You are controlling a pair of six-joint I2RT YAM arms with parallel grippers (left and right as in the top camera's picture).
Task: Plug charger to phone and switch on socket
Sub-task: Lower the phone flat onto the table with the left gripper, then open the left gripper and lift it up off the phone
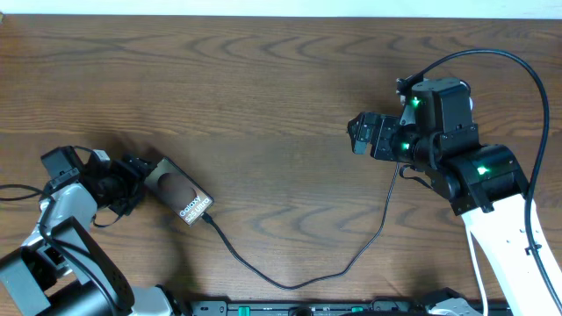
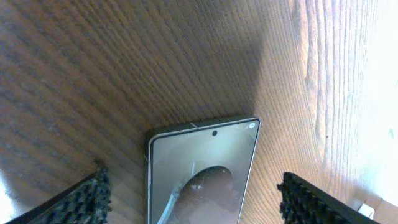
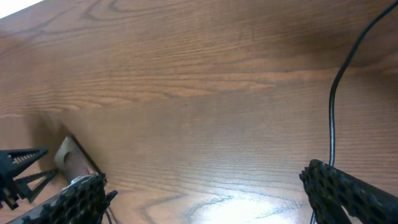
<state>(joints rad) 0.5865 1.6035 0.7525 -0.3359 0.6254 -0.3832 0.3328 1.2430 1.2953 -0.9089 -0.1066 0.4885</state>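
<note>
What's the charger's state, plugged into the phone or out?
Plugged in, it seems: in the overhead view the tip of the charger meets the labelled end of the phone, with no gap visible.

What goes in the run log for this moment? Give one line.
left gripper: open, fingers either side of phone | right gripper: open, empty | cable: end at phone

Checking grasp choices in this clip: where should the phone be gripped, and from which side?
Across its two long edges, from above, probably at the end away from the charger: the phone lies flat, screen up, and the open left end effector straddles those edges.
</note>
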